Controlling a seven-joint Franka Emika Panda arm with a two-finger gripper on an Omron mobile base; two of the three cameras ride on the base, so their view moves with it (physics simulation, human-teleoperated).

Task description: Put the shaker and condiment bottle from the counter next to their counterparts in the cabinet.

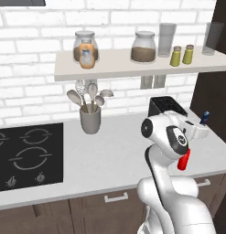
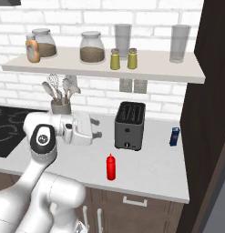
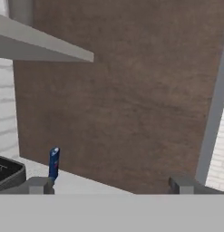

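Fingers [image 3: 41, 185] spread wide, gripping nothing, level above the worktop [image 2: 150, 168] and aimed right. Red condiment bottle [image 2: 111, 167] stands upright near the front edge, below and right of them; both shakers [image 2: 123, 58] sit together on the cabinet [image 2: 177, 70].

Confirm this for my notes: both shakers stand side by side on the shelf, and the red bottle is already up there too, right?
Not quite. Both shakers do stand side by side on the shelf, but the red bottle is on the counter, in front of the toaster, as the right base view shows.
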